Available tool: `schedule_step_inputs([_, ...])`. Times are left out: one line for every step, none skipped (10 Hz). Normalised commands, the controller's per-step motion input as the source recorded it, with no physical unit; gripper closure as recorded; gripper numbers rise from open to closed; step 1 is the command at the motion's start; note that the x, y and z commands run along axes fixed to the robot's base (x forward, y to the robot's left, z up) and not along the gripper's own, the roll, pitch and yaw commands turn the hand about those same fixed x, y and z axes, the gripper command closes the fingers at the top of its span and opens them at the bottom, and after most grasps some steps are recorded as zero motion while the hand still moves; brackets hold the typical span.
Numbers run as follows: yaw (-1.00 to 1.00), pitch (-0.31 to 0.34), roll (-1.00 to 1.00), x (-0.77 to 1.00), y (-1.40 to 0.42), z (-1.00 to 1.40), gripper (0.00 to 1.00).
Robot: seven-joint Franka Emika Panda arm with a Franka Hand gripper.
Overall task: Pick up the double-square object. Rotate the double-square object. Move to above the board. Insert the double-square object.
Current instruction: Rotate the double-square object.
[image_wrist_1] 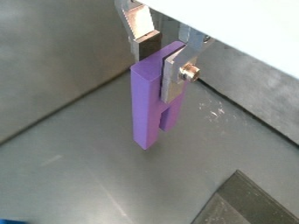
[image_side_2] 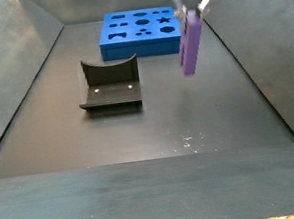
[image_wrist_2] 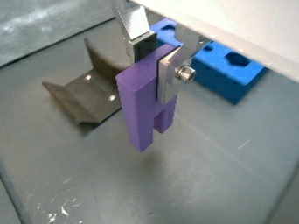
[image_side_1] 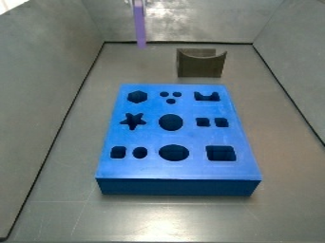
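Note:
My gripper (image_wrist_1: 160,59) (image_wrist_2: 156,61) is shut on the double-square object (image_wrist_1: 146,105) (image_wrist_2: 142,109), a lavender block hanging upright from the fingers with its notched end down, off the floor. In both side views the block (image_side_1: 139,27) (image_side_2: 190,44) hangs in the air beyond one short end of the board (image_side_1: 178,138) (image_side_2: 140,30), a bright-blue slab with dark shaped cutouts lying flat. Only a corner of the board (image_wrist_2: 228,74) shows behind the block in a wrist view. The gripper body (image_side_2: 193,0) is mostly cut off at the frame edge.
An olive-grey fixture (image_side_1: 200,64) (image_side_2: 109,86) (image_wrist_2: 82,96) stands on the floor beside the hanging block, between it and a side wall. Grey walls enclose the work area on all sides.

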Motion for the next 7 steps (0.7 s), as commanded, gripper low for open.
schedule_step_inputs([0.02, 0.037, 0.06, -0.23, -0.3, 1.0, 1.0])
schedule_step_inputs([0.02, 0.028, 0.05, -0.2, -0.25, 1.0, 1.0])
schedule_step_inputs([0.02, 0.031, 0.04, -0.16, -0.2, 0.94, 1.0])
schedule_step_inputs([0.02, 0.03, 0.03, -0.1, -0.13, 0.72, 1.0])
schedule_step_inputs([0.02, 0.033, 0.02, -0.08, -0.09, 0.6, 1.0])
schedule_step_inputs([0.02, 0.052, -0.01, -0.03, -0.05, 0.33, 1.0])
schedule_step_inputs([0.02, 0.064, -0.01, -0.01, -0.04, 0.22, 1.0])
